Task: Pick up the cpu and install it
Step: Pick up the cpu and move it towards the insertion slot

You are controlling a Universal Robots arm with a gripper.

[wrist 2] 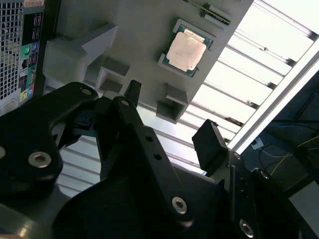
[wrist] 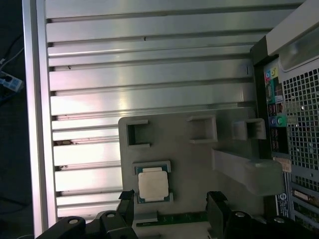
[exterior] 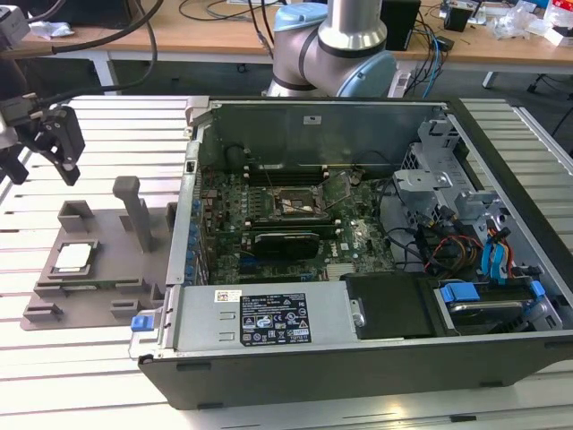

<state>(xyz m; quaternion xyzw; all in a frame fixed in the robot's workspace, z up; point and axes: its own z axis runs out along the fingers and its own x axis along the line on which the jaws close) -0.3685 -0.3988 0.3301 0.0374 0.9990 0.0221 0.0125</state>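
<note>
The cpu (exterior: 73, 258) is a flat square chip with a silver-grey top. It lies in a recess of the grey plastic tray (exterior: 107, 233) at the exterior view's left, beside the open computer case. Both wrist views look down on the cpu (wrist 2: 185, 50) (wrist: 153, 184). My gripper (exterior: 40, 166) hangs in the air above and behind the tray, well clear of the chip. Its black fingers (wrist 2: 212, 144) stand apart with nothing between them, so the gripper (wrist: 172, 206) is open. The motherboard socket (exterior: 291, 204) sits in the middle of the board inside the case.
The open case (exterior: 358, 349) has upright walls, a drive cage (exterior: 439, 179) and cables at the exterior view's right. The tray carries upright posts (exterior: 134, 210). Everything rests on a slatted aluminium table (exterior: 81, 376). The arm's base (exterior: 336, 54) stands behind the case.
</note>
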